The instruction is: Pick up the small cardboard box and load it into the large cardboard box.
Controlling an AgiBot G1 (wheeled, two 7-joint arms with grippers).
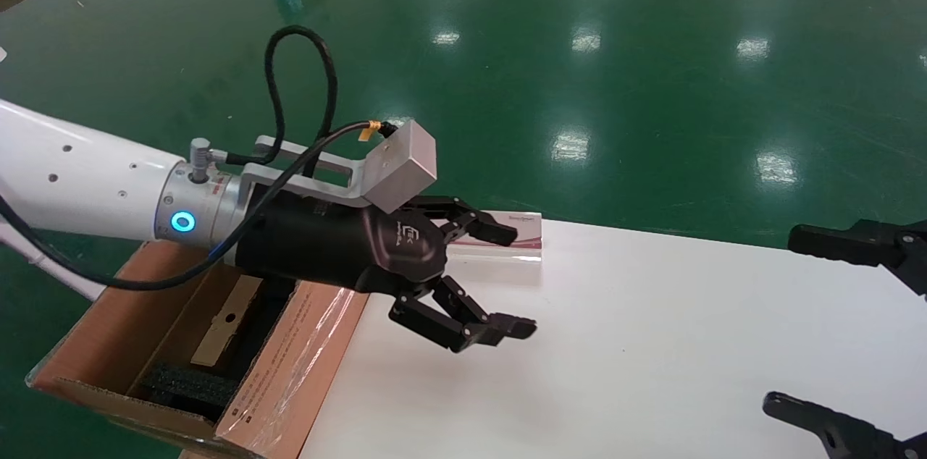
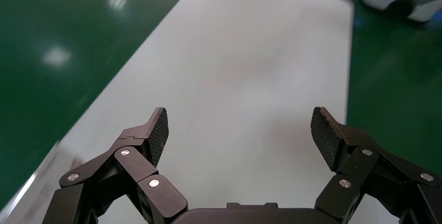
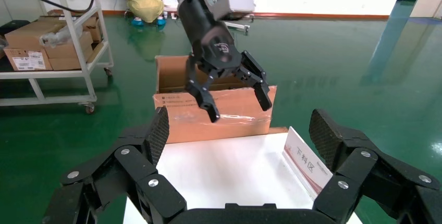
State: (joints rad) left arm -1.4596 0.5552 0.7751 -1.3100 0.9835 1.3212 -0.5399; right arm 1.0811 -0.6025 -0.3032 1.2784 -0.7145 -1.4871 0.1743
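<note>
The large cardboard box [image 1: 293,365] stands open at the table's left end, with taped, printed flaps and black foam [image 1: 185,383] inside; it also shows in the right wrist view [image 3: 229,122]. A tan cardboard strip [image 1: 226,321] lies inside it, partly hidden by my left arm; I cannot tell whether it is the small cardboard box. My left gripper [image 1: 516,280] is open and empty, held above the white table [image 1: 637,343] just right of the carton. It also shows in the left wrist view [image 2: 238,125] and the right wrist view [image 3: 240,108]. My right gripper [image 1: 786,320] [image 3: 237,125] is open and empty at the table's right side.
A white sign card with a red stripe [image 1: 523,234] [image 3: 307,161] stands at the table's far edge behind the left gripper. Shiny green floor surrounds the table. A wheeled shelf with cartons [image 3: 47,47] stands beyond the large box.
</note>
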